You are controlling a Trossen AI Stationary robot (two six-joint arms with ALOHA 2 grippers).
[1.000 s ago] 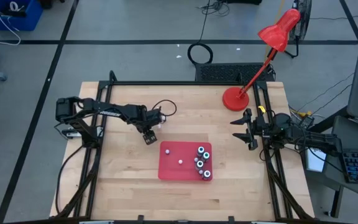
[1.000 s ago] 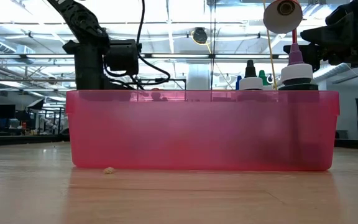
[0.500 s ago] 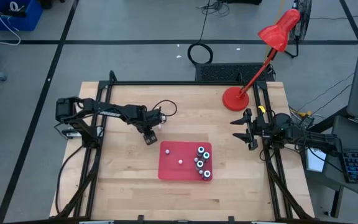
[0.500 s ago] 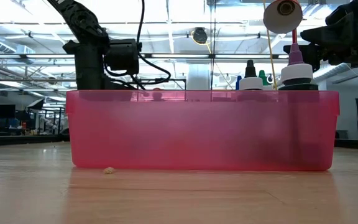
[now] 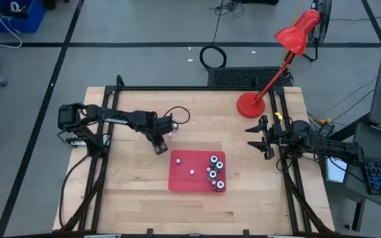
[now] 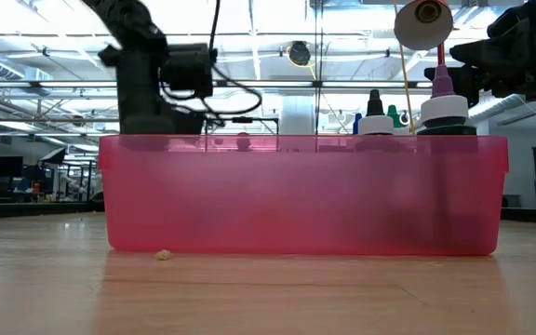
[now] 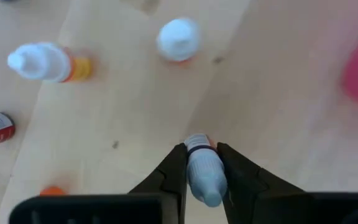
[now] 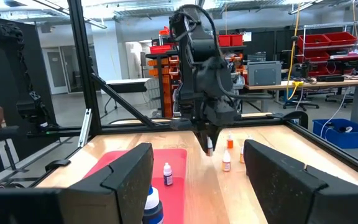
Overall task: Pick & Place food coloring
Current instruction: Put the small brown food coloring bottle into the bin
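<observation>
A: What has the left gripper [image 7: 202, 163] got?

B: Its fingers are closed on one small bottle [image 7: 204, 177], white-capped, pinched at the neck. In the high view it sits at about ten o'clock from the red tray [image 5: 180, 177], just off that corner, low over the table [image 5: 131, 192].

A: And the rest of the food coloring?

B: Six bottles [image 5: 215, 172] stand together at the tray's three o'clock side, with two small ones [image 5: 192, 171] nearer its middle. Several loose bottles [image 7: 45, 62] are on the wood near the held one.

A: The right gripper [image 5: 264, 140]?

B: Parked at the table's three o'clock edge, fingers spread, holding nothing.

A: So how should the lift go?

B: My judgement: straight up first, since the neighbours are close and a sideways drag could topple them. Keep the bottle vertical; the grip is narrow and high, so it may swing. Clear the tray wall before moving toward four o'clock, then lower into the bare half, away from the cluster, and release only once it rests.
</observation>
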